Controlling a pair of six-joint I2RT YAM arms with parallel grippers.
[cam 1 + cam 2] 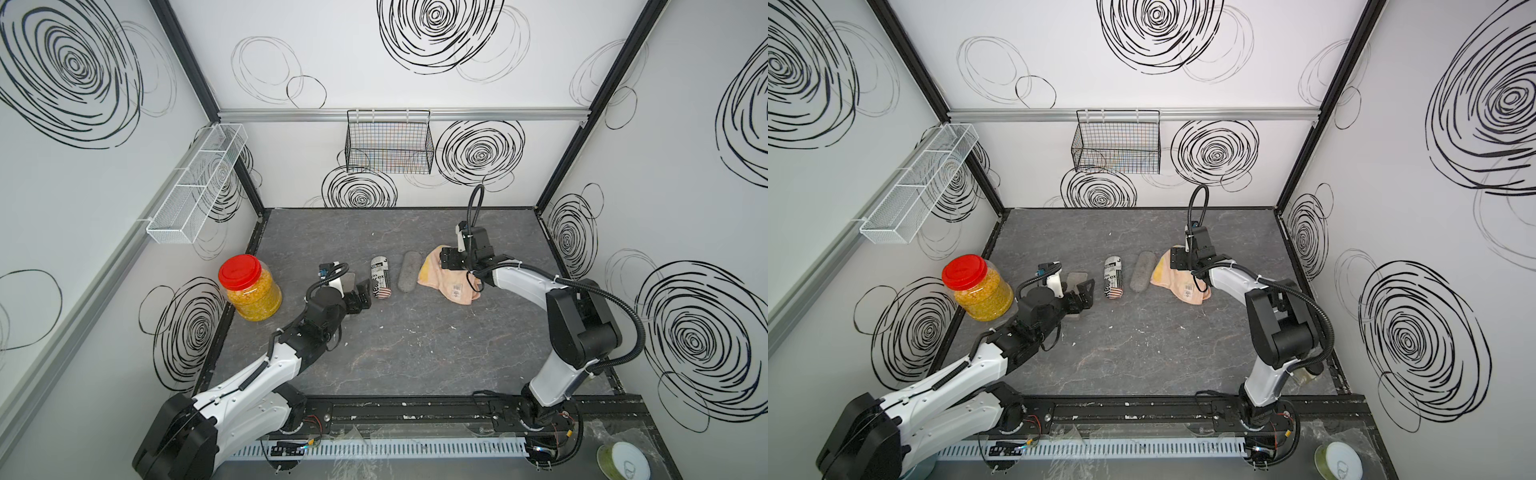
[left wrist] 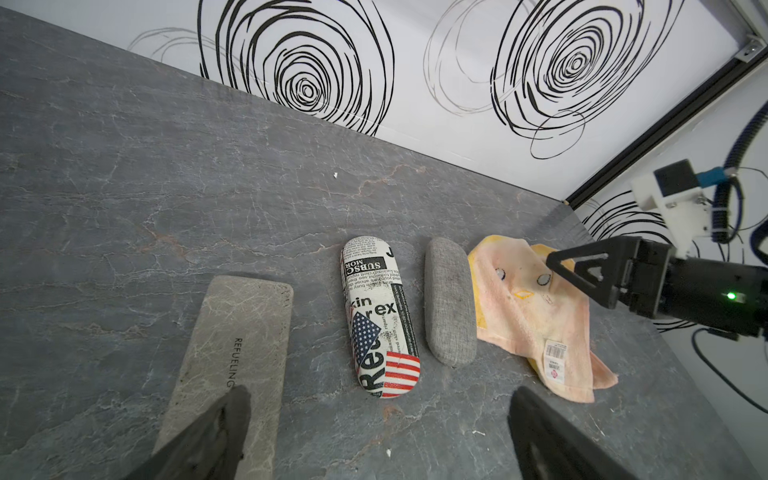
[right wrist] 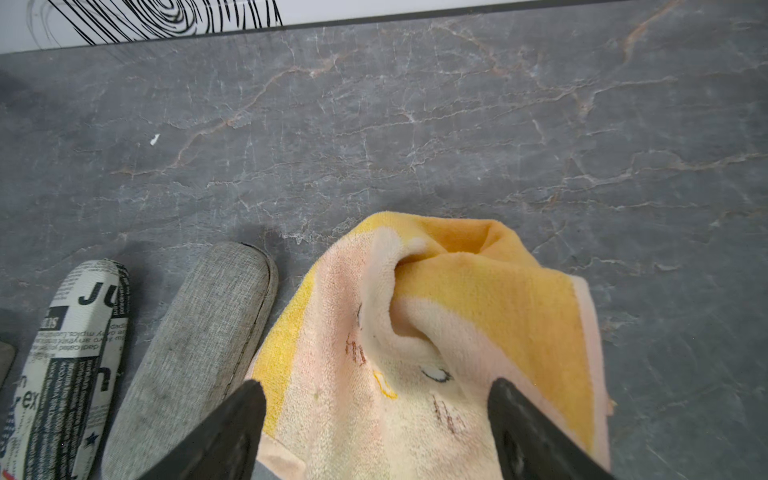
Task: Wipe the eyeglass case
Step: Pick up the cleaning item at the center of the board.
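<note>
Straddling a rumpled peach-and-yellow terry towel (image 3: 478, 291) on the grey marbled tabletop (image 3: 415, 124), the right gripper (image 3: 376, 386) is shown with jaws apart. An oval grey fabric eyeglass case (image 3: 199, 332) is seen just outside one jaw, beside the towel. The left gripper (image 2: 378, 399) is held with jaws spread wide; an oval newspaper-print eyeglass case (image 2: 380, 316) lies ahead between them, and a flat stone-patterned rectangular case (image 2: 237, 332) lies beneath one jaw.

Clear plastic jar (image 1: 250, 287), red lid, yellow granular fill, upright at left edge of grey marbled tabletop (image 1: 415, 357). Black wire basket (image 1: 388, 143) hangs on back-wall rail. White mesh three-compartment tray (image 1: 195, 187) on left wall. Round white-green roll (image 1: 623, 461) at front right.
</note>
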